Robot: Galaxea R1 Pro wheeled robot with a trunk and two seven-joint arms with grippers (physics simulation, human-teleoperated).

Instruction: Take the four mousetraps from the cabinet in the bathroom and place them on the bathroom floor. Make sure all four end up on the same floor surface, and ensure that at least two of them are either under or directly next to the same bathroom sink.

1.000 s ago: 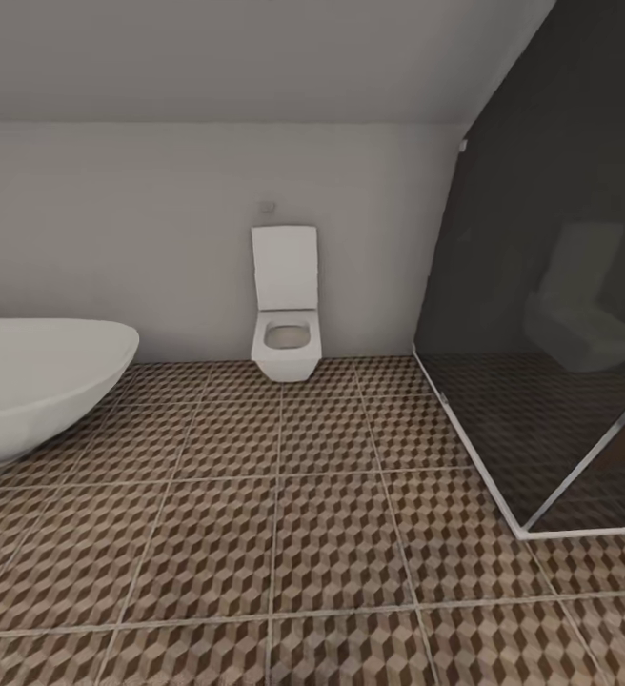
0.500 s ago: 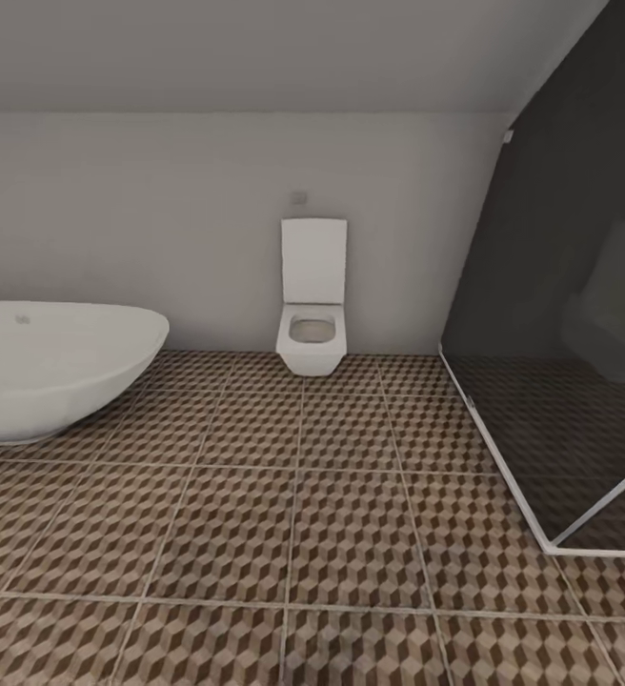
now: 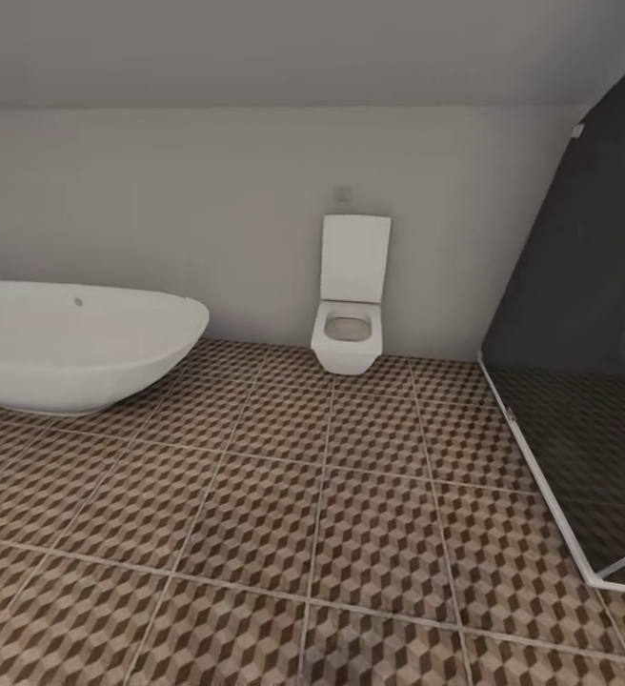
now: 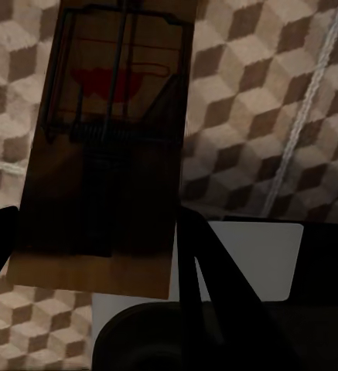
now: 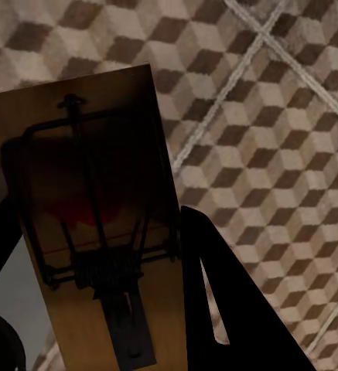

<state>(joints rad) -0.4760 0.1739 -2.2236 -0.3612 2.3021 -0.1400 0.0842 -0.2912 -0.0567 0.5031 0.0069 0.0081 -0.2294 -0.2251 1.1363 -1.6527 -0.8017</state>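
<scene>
Mousetraps, two counted: one mousetrap pinched between the left gripper's dark fingers, one second mousetrap pinched in the right gripper, both above the bathroom floor, with one bathtub, one toilet.

Head view: looked forward and down across the bathroom floor toward the far wall, from well back. Both wrist views: looked close along fingers straight down at the same cube-patterned tiles, each past a held mousetrap.
</scene>
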